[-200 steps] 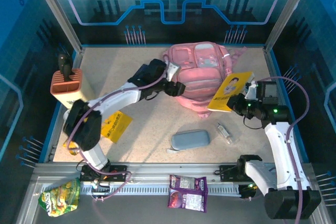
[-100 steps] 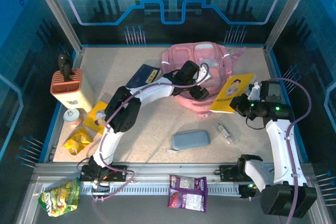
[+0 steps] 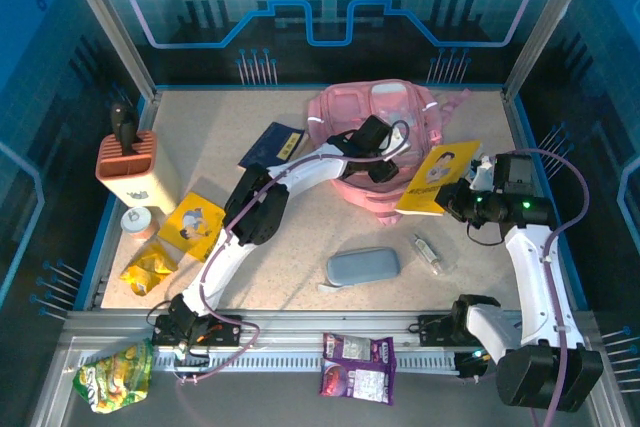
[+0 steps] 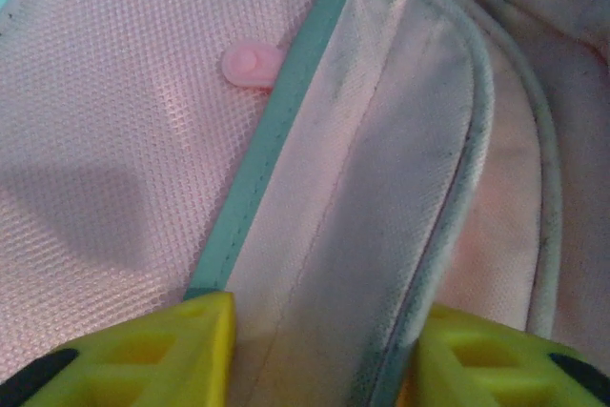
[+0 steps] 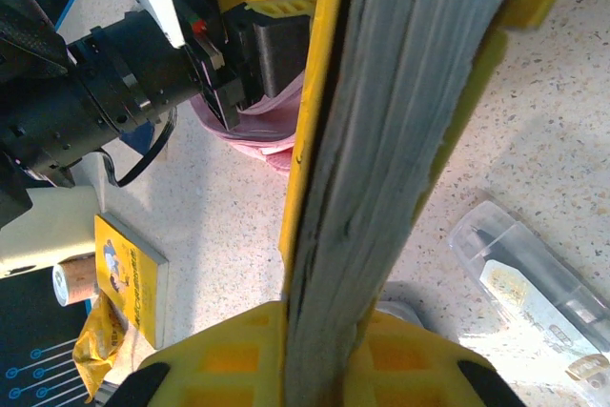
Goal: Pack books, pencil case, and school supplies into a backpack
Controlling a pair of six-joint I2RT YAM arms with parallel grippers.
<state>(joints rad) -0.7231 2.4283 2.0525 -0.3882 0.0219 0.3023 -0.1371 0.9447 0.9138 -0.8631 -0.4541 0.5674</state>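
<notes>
Top external: right gripper [image 3: 468, 193] is clamping the yellow book [image 3: 440, 173], holding it at the pink backpack's [image 3: 345, 109] right edge. Left gripper [image 3: 384, 171] is straddling a backpack fold; grip on it cannot be told.

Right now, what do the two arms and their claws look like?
The left arm and right arm have white links, black joints and looping purplish cables. A green light glows on the right wrist. The left gripper and right gripper have yellow fingers edged in black.
</notes>
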